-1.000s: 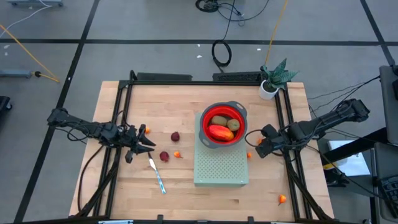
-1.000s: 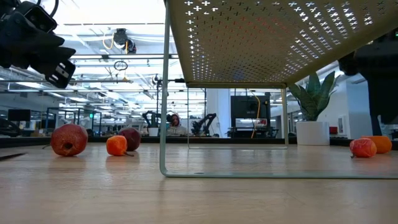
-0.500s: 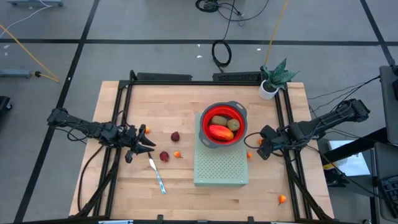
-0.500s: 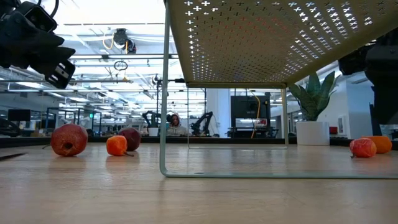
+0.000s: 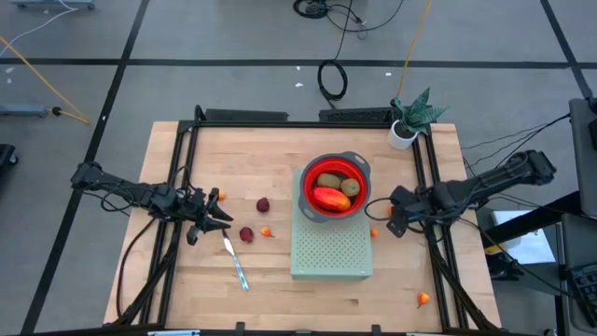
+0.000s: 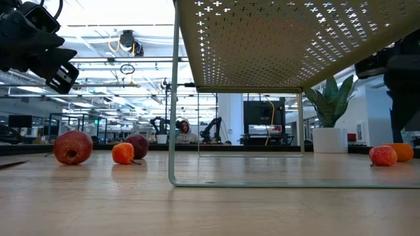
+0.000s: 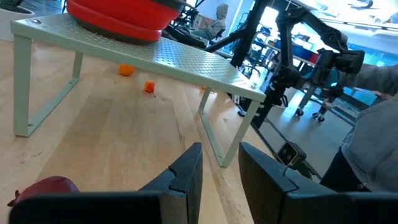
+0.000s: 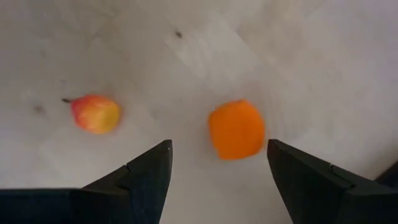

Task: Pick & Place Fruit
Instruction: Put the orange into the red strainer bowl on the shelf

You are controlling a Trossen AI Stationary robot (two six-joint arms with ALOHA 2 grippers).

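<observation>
Fruit lies under the right pincer (image 8: pixel 214 165): a tiny orange ball (image 8: pixel 236 129) between its spread, empty fingers, a red-yellow one (image 8: pixel 96 114) beside, on the wooden desk (image 5: pixel 168 280). Left pincer (image 5: pixel 207 220), slightly parted, holds nothing near a dark red ball (image 5: pixel 246 234).

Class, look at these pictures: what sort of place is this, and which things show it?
Probably a robotics lab or workshop: a wooden table with two robot arms mounted on it, loose cables on a grey floor, and other robot arms and workbenches in the hall behind.
</observation>
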